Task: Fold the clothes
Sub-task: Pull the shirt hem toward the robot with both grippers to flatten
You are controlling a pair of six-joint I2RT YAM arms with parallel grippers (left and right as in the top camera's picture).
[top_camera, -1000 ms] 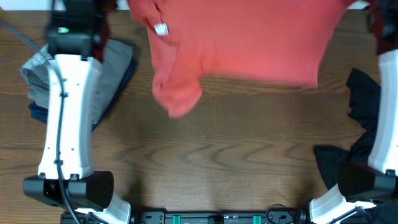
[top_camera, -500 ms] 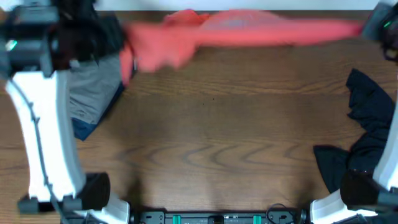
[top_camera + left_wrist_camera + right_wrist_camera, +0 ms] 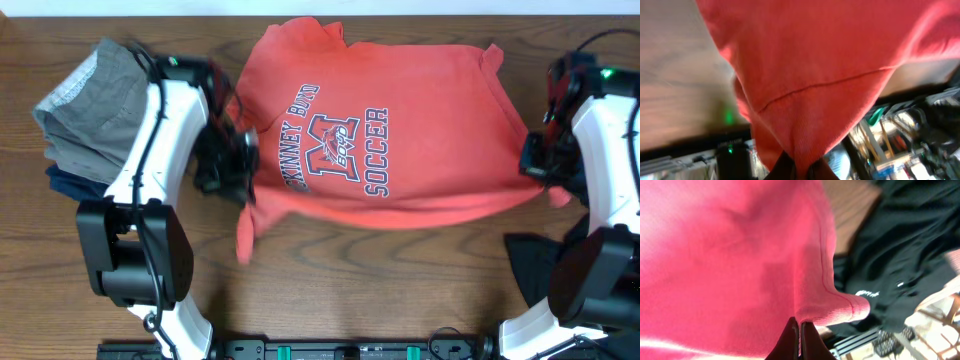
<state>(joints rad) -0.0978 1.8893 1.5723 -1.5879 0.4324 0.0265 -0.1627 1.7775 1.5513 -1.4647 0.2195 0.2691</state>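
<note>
Coral-red T-shirt [image 3: 370, 150] stretched print-up over far middle of tabletop [image 3: 380, 290]. Pinched at left edge by left pincer [image 3: 243, 172], at right edge by right pincer [image 3: 799, 332], both clamped on cloth. Crumpled black garment [image 3: 590, 170] at right; grey folded garment [image 3: 95, 110] far left.
</note>
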